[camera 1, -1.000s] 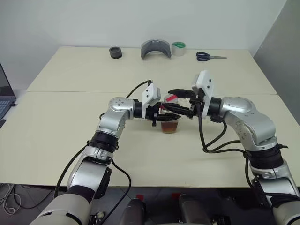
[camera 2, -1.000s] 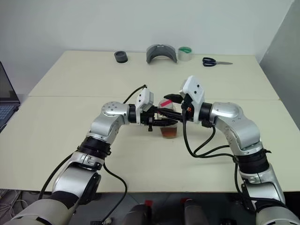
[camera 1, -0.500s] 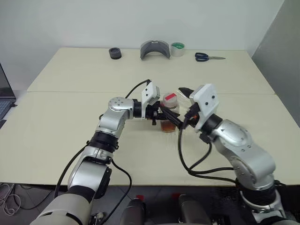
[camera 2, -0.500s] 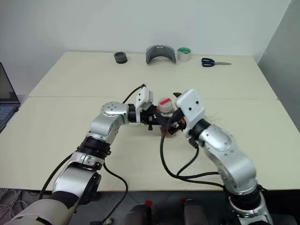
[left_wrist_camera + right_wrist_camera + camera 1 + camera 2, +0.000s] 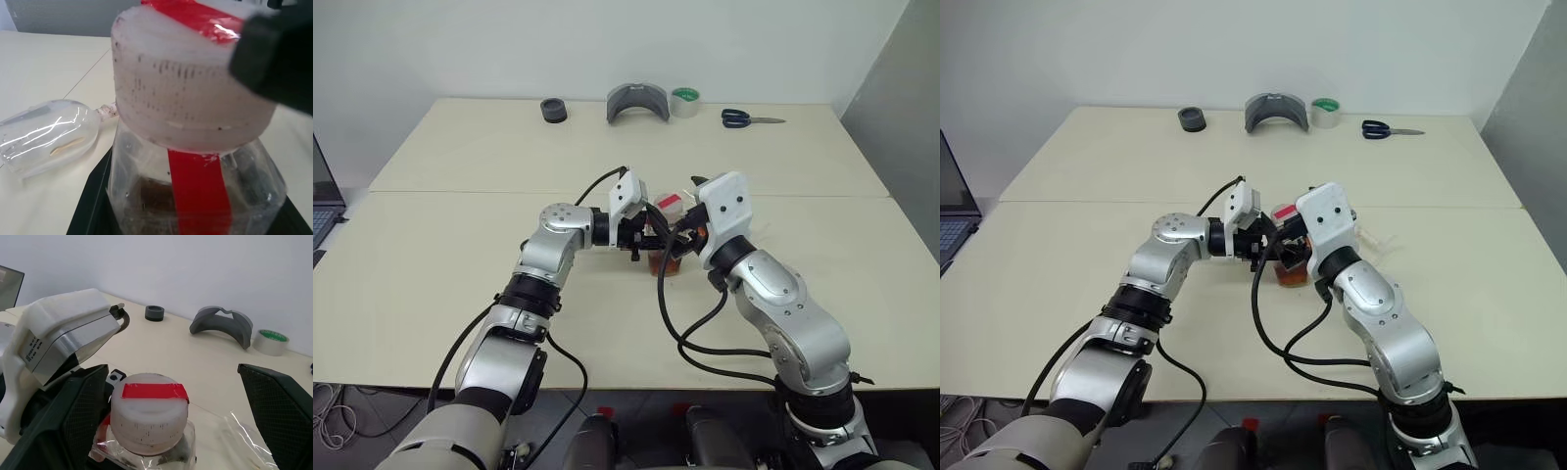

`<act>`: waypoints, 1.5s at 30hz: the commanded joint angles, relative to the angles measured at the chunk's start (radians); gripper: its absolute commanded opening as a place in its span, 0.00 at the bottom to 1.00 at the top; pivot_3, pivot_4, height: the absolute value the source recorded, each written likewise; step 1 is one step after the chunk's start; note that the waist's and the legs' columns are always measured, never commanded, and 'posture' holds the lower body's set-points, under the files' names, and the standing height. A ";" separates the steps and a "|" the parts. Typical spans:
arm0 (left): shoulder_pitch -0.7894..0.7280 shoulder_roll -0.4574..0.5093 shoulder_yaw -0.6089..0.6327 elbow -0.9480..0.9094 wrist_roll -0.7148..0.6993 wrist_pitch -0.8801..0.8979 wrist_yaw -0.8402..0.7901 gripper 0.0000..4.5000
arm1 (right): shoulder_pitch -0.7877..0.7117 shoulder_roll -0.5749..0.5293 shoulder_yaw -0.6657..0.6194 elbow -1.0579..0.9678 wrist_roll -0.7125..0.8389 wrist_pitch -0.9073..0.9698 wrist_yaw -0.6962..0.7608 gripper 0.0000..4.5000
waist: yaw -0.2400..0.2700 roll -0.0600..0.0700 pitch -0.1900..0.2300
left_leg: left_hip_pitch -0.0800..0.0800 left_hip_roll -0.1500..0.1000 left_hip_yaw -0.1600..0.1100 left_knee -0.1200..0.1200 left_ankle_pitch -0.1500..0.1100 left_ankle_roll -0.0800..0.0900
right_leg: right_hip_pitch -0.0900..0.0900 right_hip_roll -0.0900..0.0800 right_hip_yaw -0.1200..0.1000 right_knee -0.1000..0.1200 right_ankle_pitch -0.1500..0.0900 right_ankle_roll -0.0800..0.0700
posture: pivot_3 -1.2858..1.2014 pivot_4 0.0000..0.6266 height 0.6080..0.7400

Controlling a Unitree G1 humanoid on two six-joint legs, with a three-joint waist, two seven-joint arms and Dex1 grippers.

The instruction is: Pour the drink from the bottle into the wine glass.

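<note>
The bottle (image 5: 666,250) stands upright at the table's middle, with the reddish-brown drink (image 5: 1291,275) low inside it. Its pale cap (image 5: 149,413) carries a red tape strip. My left gripper (image 5: 649,235) comes in from the left and is shut on the bottle's body below the cap (image 5: 190,98). My right gripper (image 5: 171,377) is open, one finger (image 5: 73,421) on each side of the cap with clear gaps. The wine glass (image 5: 44,137) lies on its side on the table just right of the bottle (image 5: 244,435).
Along the table's far edge sit a black ring (image 5: 554,110), a grey curved piece (image 5: 638,102), a tape roll (image 5: 684,102) and scissors (image 5: 752,119). A laptop (image 5: 321,211) shows at the left border.
My right arm has swung in from the right to the near side. Its gripper now points away from me over the cap, its fingers wider apart. The left gripper and bottle stayed put.
</note>
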 commanded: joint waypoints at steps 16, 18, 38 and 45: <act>-0.030 0.003 0.005 -0.028 0.000 -0.031 -0.017 0.39 | -0.068 -0.111 -0.049 0.070 0.117 -0.057 0.293 0.41 | -0.003 0.000 0.000 | 0.000 0.000 0.000 0.000 0.000 0.000 | 0.000 0.000 0.000 0.000 0.000 0.000 | 0.52 0.24 1.00; -0.030 0.007 0.007 -0.033 -0.002 -0.034 -0.027 0.39 | -0.114 -0.207 -0.086 0.164 0.201 -0.096 0.492 0.41 | -0.003 0.000 0.000 | 0.000 -0.001 0.001 0.001 0.000 0.000 | 0.001 0.000 0.000 0.000 0.000 0.000 | 0.52 0.24 1.00; -0.015 0.010 0.017 -0.025 0.003 -0.067 -0.032 0.38 | -0.109 -0.308 -0.234 0.117 0.364 -0.055 0.540 1.00 | -0.001 0.000 0.001 | 0.000 0.000 0.000 0.000 0.000 0.000 | 0.001 -0.001 -0.001 -0.001 0.000 0.000 | 0.52 0.24 1.00; -0.026 0.008 0.020 -0.012 0.002 -0.071 -0.033 0.38 | -0.056 -0.266 -0.198 -0.041 0.340 -0.032 0.411 1.00 | -0.002 0.000 0.001 | 0.000 0.000 0.000 0.000 0.000 0.000 | 0.001 0.000 0.000 0.000 0.000 0.000 | 0.52 0.24 1.00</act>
